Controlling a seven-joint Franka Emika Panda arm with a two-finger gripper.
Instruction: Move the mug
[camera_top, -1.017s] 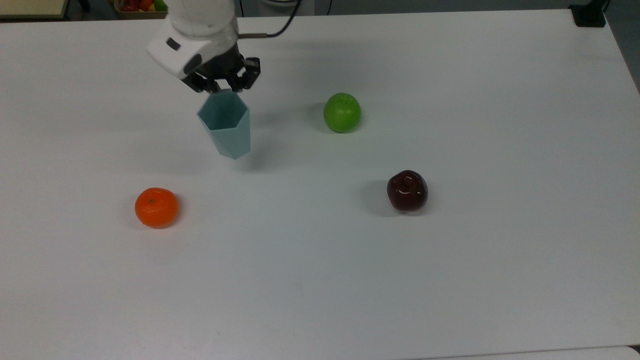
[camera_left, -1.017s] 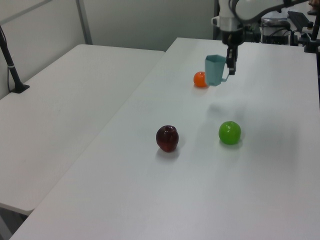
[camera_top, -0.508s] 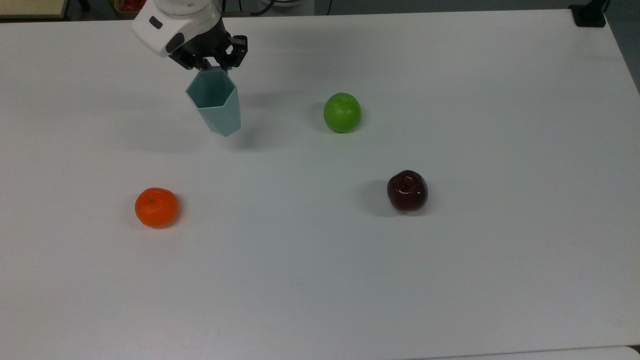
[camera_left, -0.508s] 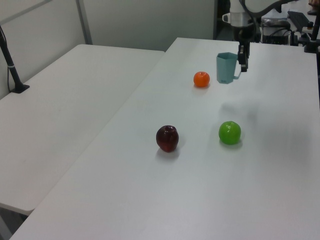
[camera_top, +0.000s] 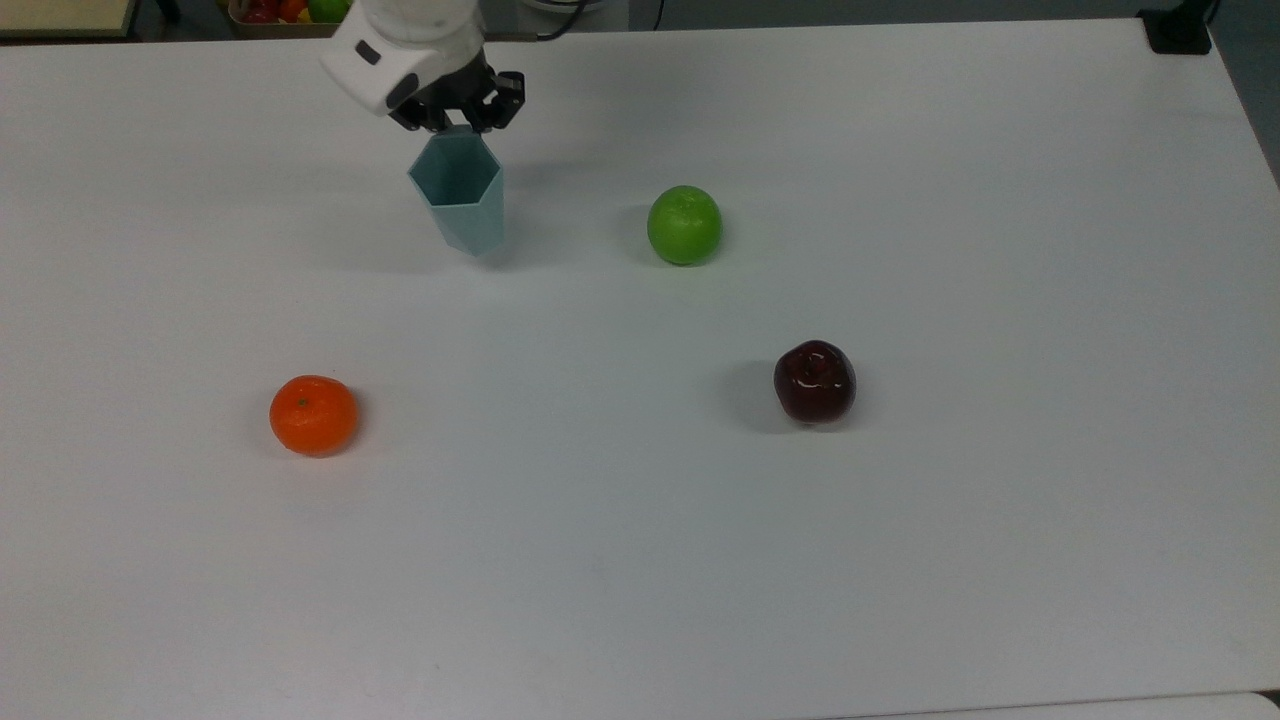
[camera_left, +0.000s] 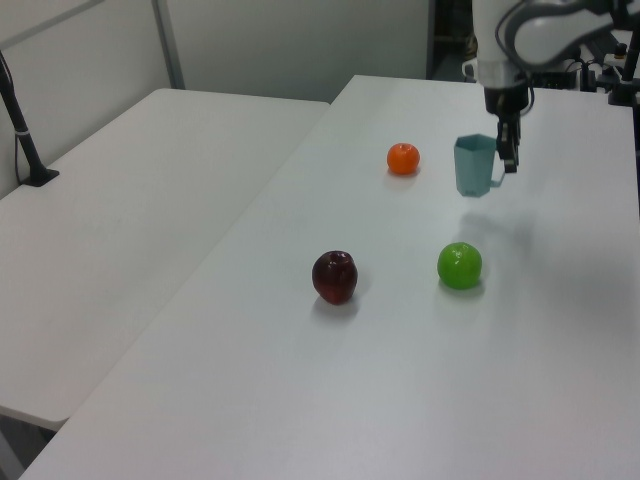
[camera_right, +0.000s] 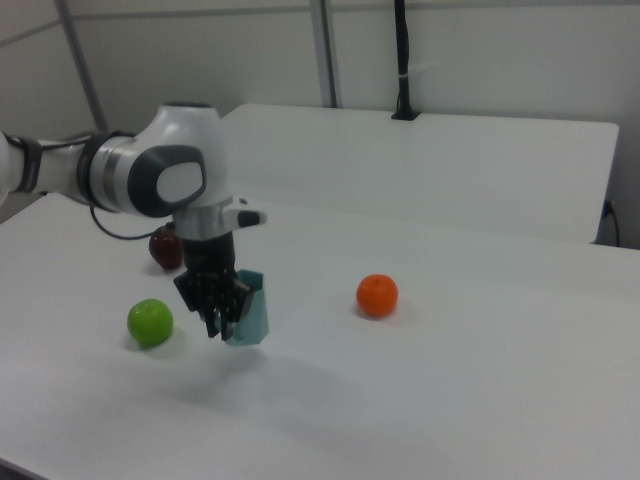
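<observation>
In the top view, going left to right, the orange lies well below and to the left of the gripper, far from it on the table. The gripper itself sits near the top view's upper left, clamped on the mug's handle, at its far side; in the left view its fingers pinch the handle on the side of the mug that faces the left view's right. The mug hangs beside the gripper's fingers, upright, and its soft shadow sitting slightly apart in the left view suggests it is held just above the table rather than resting on it. To the right of the gripper, near the mug but apart from it, is the green apple; further right and lower is the dark red apple, well apart. Judging by its matte, faceted, thin-walled look, the mug is likely light and stiff, not slippery, so a handle pinch should carry it, though an off-centre hold like this could let it swing or tip if it is moved sharply.
</observation>
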